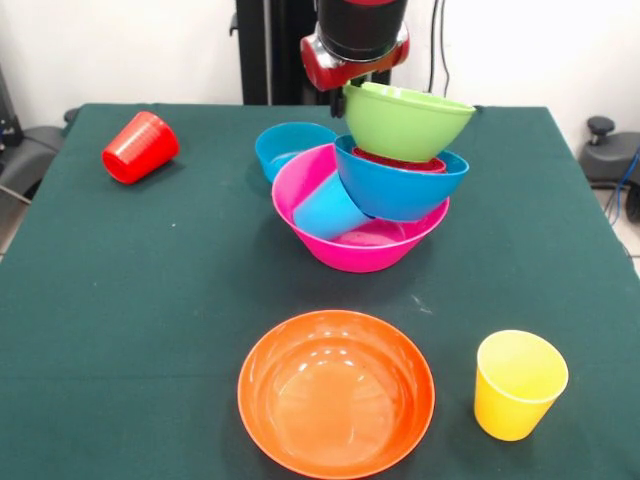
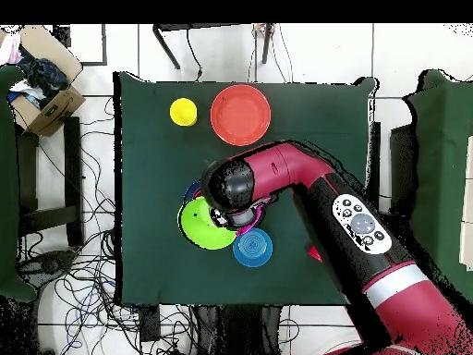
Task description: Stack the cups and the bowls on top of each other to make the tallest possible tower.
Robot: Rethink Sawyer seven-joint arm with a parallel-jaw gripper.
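Leaning to one side on the green bench (image 1: 150,280), the tower (image 1: 375,200) has a large pink bowl (image 1: 350,245) as its base, with a light blue cup (image 1: 328,208) lying tilted inside it. A large blue bowl (image 1: 400,185) sits tipped on the pink rim, a red bowl (image 1: 400,161) shows just inside it, and a large green bowl (image 1: 405,120) is on top.

The end effector (image 1: 352,95) meets the green bowl's left rim, but I cannot tell whether it is clamped on it or apart.

Only the front view shows the pile's layers and a red cup (image 1: 140,147) lying on its side; from overhead the arm (image 2: 305,185) hides most of the pile except the green bowl.

Overhead shows that a small blue bowl (image 2: 252,248) stands clear beside the pile.

A large orange bowl (image 1: 336,392) and a yellow cup (image 1: 518,384) stand well apart from the tower.
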